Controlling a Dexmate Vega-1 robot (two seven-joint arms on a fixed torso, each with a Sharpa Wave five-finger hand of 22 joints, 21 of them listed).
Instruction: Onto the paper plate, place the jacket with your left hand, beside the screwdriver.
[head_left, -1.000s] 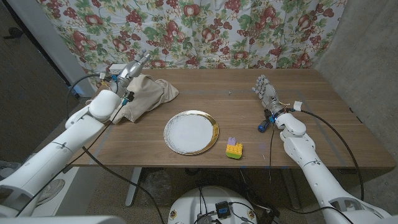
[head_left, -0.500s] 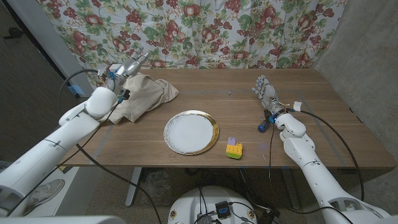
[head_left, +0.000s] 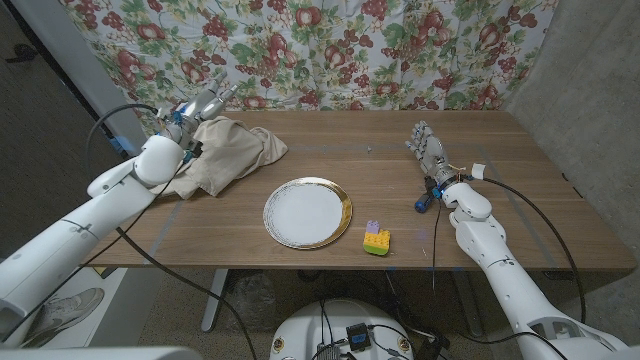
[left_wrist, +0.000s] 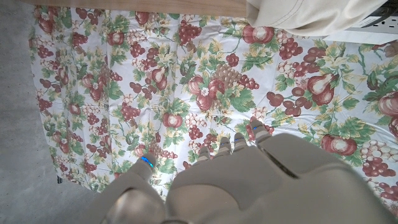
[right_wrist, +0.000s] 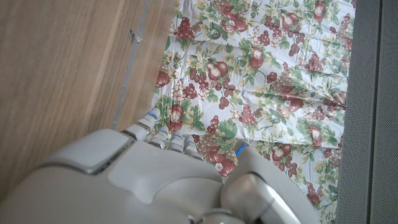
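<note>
Right robot hand (right_wrist: 168, 186) over wooden table (right_wrist: 68, 68), floral curtain (right_wrist: 261, 81) beyond.

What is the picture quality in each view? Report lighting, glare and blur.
Head view: even light, soft shadows under the jacket and paper plate, a faint sheen on the plate's gold rim, everything sharp. Left wrist view: the left hand is near and slightly soft, the floral curtain crisp. Right wrist view: the right hand is soft-edged, the table grain clear, no glare.
</note>
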